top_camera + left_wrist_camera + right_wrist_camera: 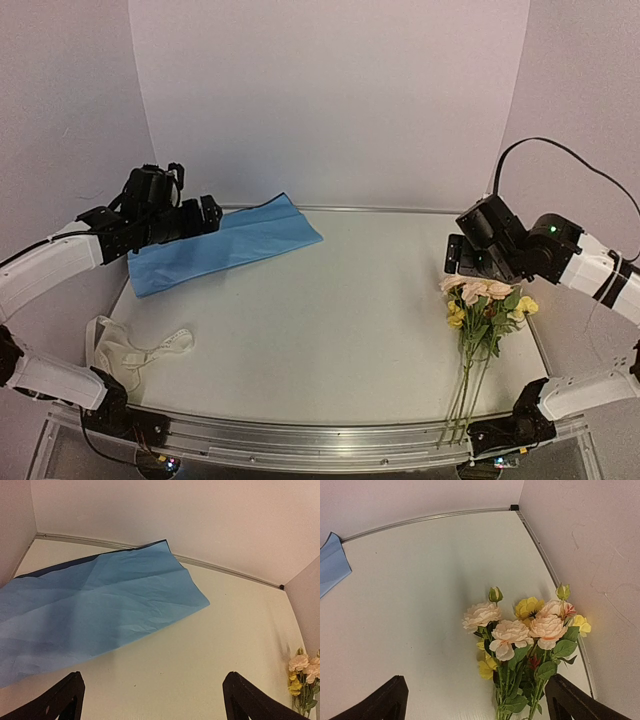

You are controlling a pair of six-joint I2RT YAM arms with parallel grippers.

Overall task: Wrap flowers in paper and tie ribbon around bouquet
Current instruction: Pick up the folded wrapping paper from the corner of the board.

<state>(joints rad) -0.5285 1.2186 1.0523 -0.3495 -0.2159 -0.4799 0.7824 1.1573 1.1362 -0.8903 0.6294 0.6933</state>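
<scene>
Above, top view: one thin, smooth light-blue paper [225,245], creased, lies at the far left of the pale table [330,320], partly beneath the left claw [208,213]. One limp off-white ribbon [135,355] is heaped at the near left, any print too small to read. One bunch of flowers [485,310] lies at the right edge, its thin stems toward the near edge, just below the right claw [455,258].

Left wrist view: jaws spread wide over the wrinkled paper, holding nothing.

Right wrist view: jaws spread wide above the pink, cream and yellow blooms, not touching them.
</scene>
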